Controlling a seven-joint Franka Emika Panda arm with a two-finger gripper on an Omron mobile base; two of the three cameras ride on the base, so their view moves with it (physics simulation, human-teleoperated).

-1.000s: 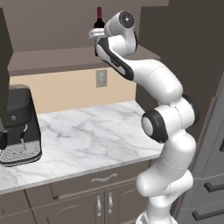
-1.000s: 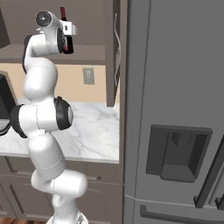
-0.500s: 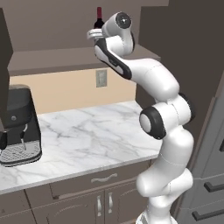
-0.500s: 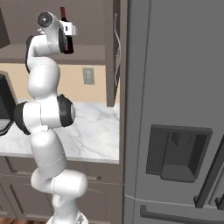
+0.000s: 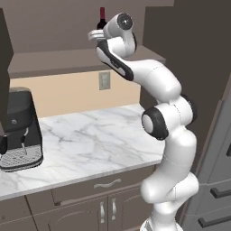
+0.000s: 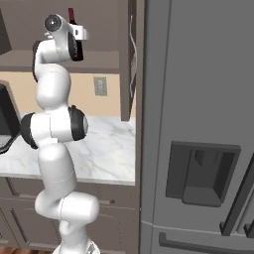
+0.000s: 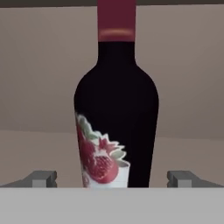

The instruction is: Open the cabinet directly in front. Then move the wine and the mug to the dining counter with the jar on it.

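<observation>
The wine [image 7: 116, 109] stands upright, centred between the wide-spread jaws, ungripped.

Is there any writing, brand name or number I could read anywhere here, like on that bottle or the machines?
None can be read.
Wine bottle: its label shows a red and white fruit picture, with no letters to make out.
Coffee machine: no words or numbers to be made out on it.
Fridge: plain grey front, no brand mark to be seen.
Wall socket: no marking.
</observation>
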